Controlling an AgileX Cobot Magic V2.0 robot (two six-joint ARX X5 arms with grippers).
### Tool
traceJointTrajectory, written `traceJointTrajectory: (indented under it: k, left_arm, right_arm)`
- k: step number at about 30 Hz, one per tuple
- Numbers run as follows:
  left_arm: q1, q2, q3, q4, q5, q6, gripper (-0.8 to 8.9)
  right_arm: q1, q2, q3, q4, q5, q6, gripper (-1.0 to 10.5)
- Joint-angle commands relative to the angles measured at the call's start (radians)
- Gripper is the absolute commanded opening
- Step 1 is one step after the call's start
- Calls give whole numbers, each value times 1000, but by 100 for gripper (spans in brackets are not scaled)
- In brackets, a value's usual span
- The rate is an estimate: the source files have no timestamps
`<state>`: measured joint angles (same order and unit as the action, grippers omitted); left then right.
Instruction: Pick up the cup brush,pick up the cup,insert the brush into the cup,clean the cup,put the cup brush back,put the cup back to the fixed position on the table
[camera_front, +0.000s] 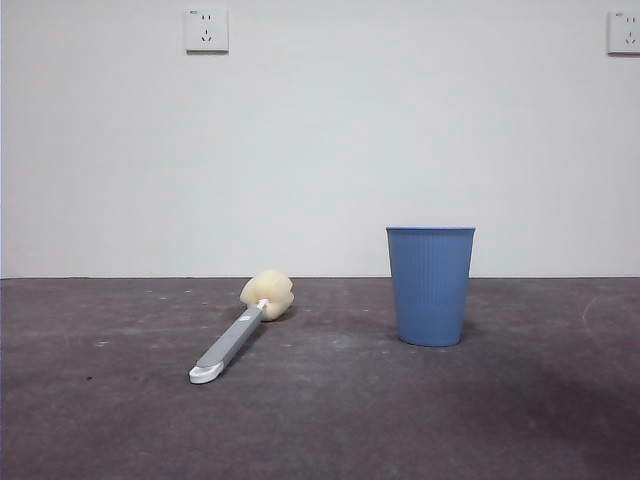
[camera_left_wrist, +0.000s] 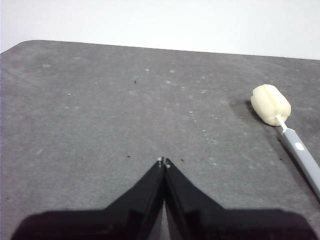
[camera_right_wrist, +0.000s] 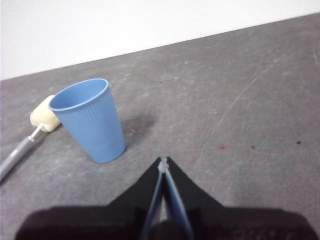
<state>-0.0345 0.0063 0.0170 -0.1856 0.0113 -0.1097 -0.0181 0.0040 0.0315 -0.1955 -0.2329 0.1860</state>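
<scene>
Blue cup (camera_front: 430, 285) upright, cup brush (camera_front: 243, 325) flat beside it on your counter (camera_front: 400, 420); left tool (camera_left_wrist: 163, 161) and right tool (camera_right_wrist: 163, 161) both pressed together, holding nothing.

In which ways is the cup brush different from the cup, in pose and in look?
The cup brush lies flat, while the cup stands upright with its mouth open upward. The cup brush is slim, grey and white with a cream sponge head; the cup is wide, blue and ribbed. Both rest on the table, apart from each other, and no gripper touches them.

cup brush (camera_right_wrist: 30, 132) handle cut off by edge
</scene>
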Motion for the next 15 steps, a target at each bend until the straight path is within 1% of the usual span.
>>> traceJointTrajectory:
  k: [1,4,5,9,13,15]
  left_arm:
    - [3,-1,-4,4,31,-60,-6]
    - [2,-1,21,-1,53,-124,-6]
    - [2,0,41,-10,56,-137,-6]
    - [2,0,106,-54,81,-152,-6]
    - [2,22,193,-111,128,-156,-6]
    - [2,47,240,-145,153,-155,-6]
  right_arm:
    - [0,-2,-11,13,-8,91,-2]
    - [0,-2,10,16,-30,163,-11]
    - [0,-2,28,16,-29,174,-11]
    - [0,-1,81,16,-30,174,-11]
    - [0,29,162,11,-32,172,-11]
    - [0,58,210,0,-59,171,-11]
